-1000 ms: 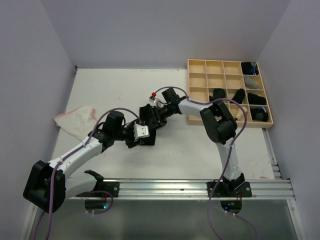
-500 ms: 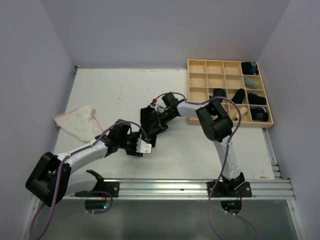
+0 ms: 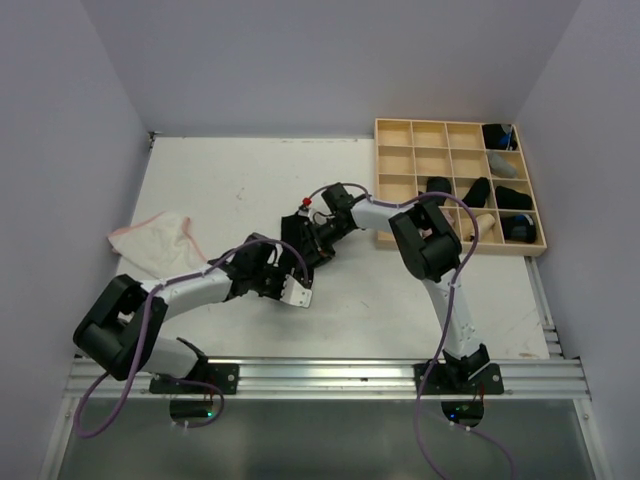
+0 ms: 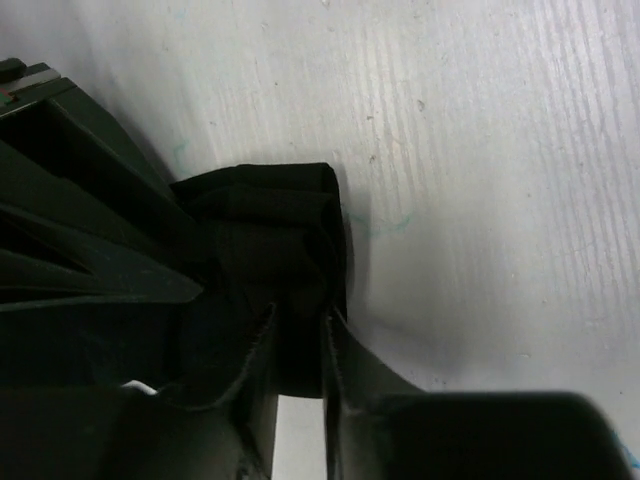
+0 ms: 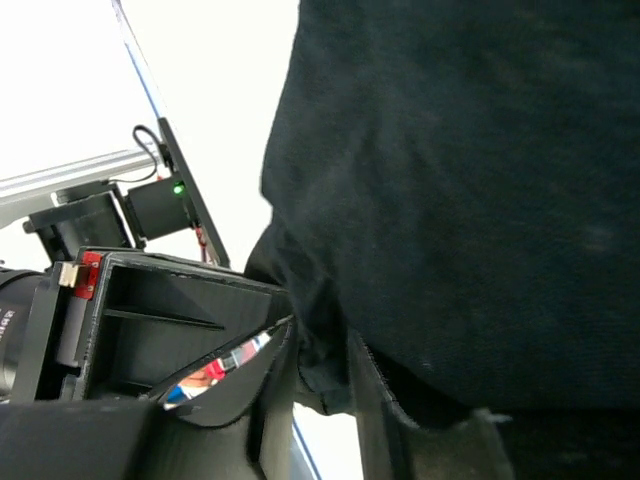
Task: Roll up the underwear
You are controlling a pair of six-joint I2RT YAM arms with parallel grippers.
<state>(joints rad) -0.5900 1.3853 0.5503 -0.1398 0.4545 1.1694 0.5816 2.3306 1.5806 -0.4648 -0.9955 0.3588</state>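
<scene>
A plain black underwear [image 4: 275, 225] lies folded into a thick bundle on the white table, mid-table in the top view [image 3: 302, 260]. My left gripper [image 4: 298, 335] is shut on its near edge, cloth pinched between the two fingers [image 4: 258, 350]. From the other side, my right gripper [image 5: 322, 375] is shut on a fold of the same underwear [image 5: 470, 180], which fills most of that view. Seen from above, the left gripper [image 3: 289, 270] and the right gripper [image 3: 308, 244] meet over it. A whitish underwear with pink edging [image 3: 155, 243] lies flat at the left.
A pale wooden grid tray [image 3: 398, 158] stands at the back right, with several black rolls [image 3: 513, 198] in its right-hand compartments. A metal rail [image 3: 350, 375] runs along the near edge. Walls close in the table on the left, back and right.
The left arm swung its gripper in toward the bundle and closed on the black underwear. The right gripper narrowed on its fold and shifted slightly toward the near edge.
</scene>
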